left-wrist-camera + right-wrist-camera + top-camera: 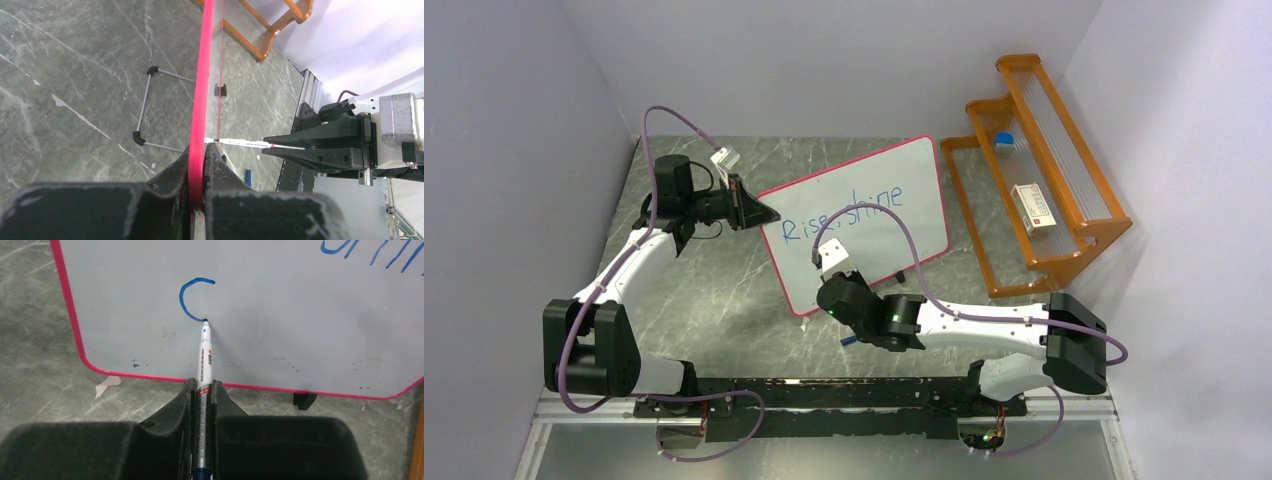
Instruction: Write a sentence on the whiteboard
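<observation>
Blue sentence [842, 212] reads "Rise, shine" on the whiteboard [904, 190], standing on the grey desk [714, 290]; an unfinished curve [180, 297] sits below. Left tool [204, 150] pinches the board's pink edge. Right tool [202, 387] grips a marker [204, 355], tip on the curve. Orange rack [1034, 170] stands close beside the board's right edge.

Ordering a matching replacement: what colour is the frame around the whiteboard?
Pink-red. The whiteboard frame shows best in the left wrist view.
</observation>
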{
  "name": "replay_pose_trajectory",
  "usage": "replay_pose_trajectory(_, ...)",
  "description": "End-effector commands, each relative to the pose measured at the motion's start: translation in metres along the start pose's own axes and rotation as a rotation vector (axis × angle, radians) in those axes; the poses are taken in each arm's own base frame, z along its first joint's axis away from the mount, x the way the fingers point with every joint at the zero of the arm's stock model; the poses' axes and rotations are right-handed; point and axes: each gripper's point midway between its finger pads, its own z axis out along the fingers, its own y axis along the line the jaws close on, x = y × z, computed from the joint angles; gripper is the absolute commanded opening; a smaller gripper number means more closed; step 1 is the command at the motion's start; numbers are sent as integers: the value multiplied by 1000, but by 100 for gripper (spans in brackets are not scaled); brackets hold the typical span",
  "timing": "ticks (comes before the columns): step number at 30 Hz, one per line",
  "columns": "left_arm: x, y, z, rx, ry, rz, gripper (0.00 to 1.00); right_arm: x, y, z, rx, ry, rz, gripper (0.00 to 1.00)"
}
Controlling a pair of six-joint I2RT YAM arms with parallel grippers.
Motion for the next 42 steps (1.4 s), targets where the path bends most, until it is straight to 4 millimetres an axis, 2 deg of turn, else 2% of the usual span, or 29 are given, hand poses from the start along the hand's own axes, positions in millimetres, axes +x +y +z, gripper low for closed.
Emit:
replay_pose_trajectory(1, 26, 24, 4, -105, 60, 6, 5, -6, -16, -1, 64, -23, 32, 0)
replay_pose_trajectory(20, 25, 22, 4, -95, 56, 7, 5, -29, -21, 6, 87, -84, 60, 0)
replay_pose_trajectory(42, 25, 22, 4, -97, 56, 7, 5, -49, -12, 10, 52, -120, 60, 0)
